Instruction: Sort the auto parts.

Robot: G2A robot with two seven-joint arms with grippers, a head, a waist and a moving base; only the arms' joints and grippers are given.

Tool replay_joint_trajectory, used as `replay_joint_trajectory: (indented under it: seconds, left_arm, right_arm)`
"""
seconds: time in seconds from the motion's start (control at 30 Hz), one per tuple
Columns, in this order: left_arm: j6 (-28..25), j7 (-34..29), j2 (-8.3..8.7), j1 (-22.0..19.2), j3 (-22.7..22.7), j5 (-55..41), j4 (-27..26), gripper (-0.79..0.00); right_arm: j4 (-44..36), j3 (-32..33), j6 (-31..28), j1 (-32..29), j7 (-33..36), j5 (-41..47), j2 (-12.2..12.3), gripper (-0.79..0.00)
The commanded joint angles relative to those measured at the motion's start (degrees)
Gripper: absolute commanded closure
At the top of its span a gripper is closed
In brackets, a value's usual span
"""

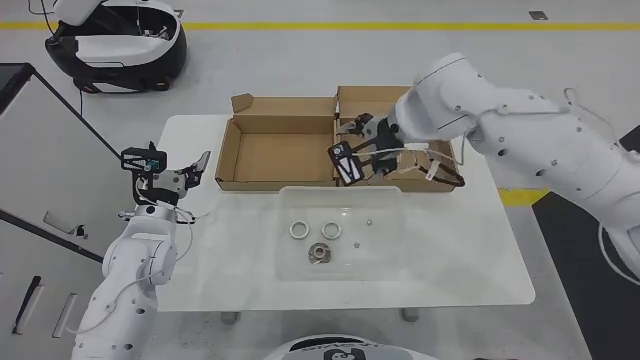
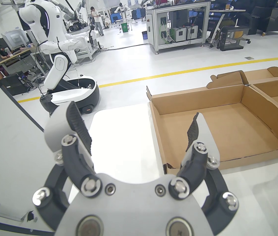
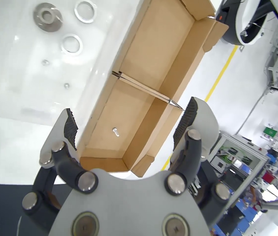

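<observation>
Two empty hands hung spread, left hand (image 2: 134,110) and right hand (image 3: 130,109). Near the right hand, rings (image 3: 75,10) and a flanged hub (image 3: 47,17) lay in a tray (image 1: 420,250); likely hard, slippery: pinch a rim.

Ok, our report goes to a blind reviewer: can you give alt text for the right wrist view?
The right gripper, fingers open, hovers over a cardboard box holding one small bolt. Beside the box, a clear tray holds two metal rings, a flanged disc and two tiny nuts.
</observation>
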Motion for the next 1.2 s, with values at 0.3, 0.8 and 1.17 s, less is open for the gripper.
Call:
replay_joint_trajectory:
  seconds: [0.3,0.8,1.17]
  left_arm:
    - [0.0,0.0,0.0,0.0,0.0,0.0,0.0,-0.785]
    - [0.0,0.0,0.0,0.0,0.0,0.0,0.0,-0.785]
    - [0.0,0.0,0.0,0.0,0.0,0.0,0.0,-0.785]
  right_arm:
    - [-11.5,-3.3,22.9,2.0,20.9,26.8,0.5,-0.785]
    - [-11.5,-3.3,29.7,0.4,27.7,28.8,-1.6,-0.785]
    - [-9.2,-3.3,33.8,-1.5,31.7,34.5,-1.3,-0.785]
